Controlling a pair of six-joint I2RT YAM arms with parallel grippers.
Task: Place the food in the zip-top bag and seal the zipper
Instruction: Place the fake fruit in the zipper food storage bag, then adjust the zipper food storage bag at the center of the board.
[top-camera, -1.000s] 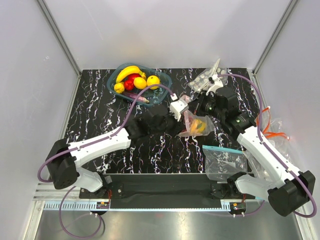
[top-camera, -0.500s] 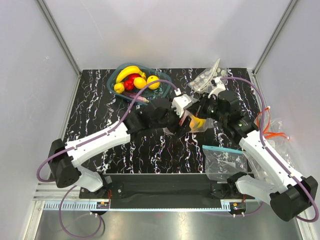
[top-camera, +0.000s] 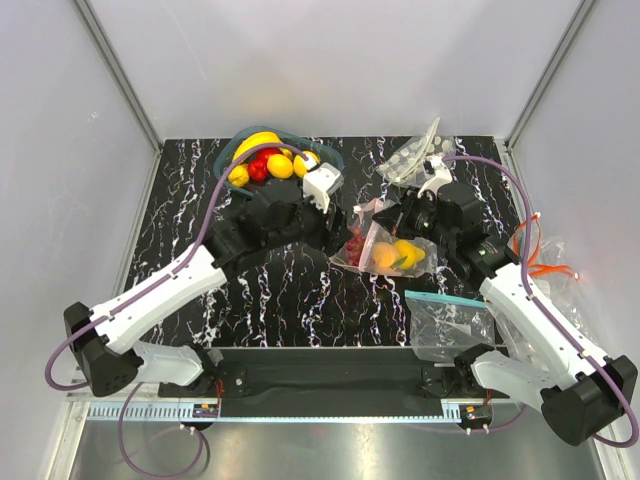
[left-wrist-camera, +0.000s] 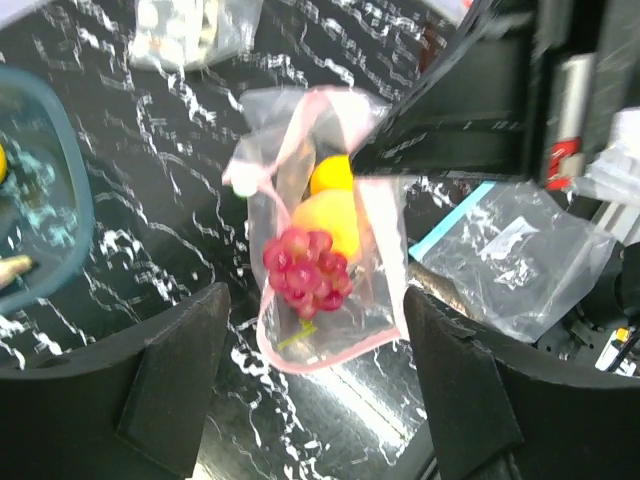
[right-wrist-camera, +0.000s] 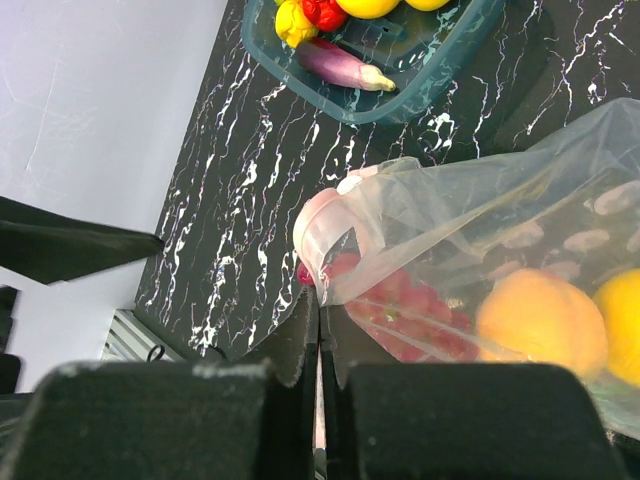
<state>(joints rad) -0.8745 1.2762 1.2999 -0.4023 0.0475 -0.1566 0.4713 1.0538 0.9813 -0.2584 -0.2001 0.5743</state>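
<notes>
Enclosure: plain white walls (top-camera: 60, 150) around a black, white-veined surface (top-camera: 180, 240). At back left a teal tray (top-camera: 226, 160) holds fruit (top-camera: 280, 165); near it the left fingers (left-wrist-camera: 170, 380) stand wide apart, holding nothing. At centre the zip-top bag (top-camera: 375, 215) contains a grape cluster (left-wrist-camera: 305, 275) and an orange (top-camera: 383, 257), with its mouth edge pinched between the closed right fingers (right-wrist-camera: 295, 345); a teal-strip bag (top-camera: 450, 320) lies near right.

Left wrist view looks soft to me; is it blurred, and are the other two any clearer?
Left wrist: slightly blurred throughout, yet the grape cluster in the zip-top bag reads; right wrist: bag sharp, own fingers out of focus; top external: crisp, evenly lit.
</notes>
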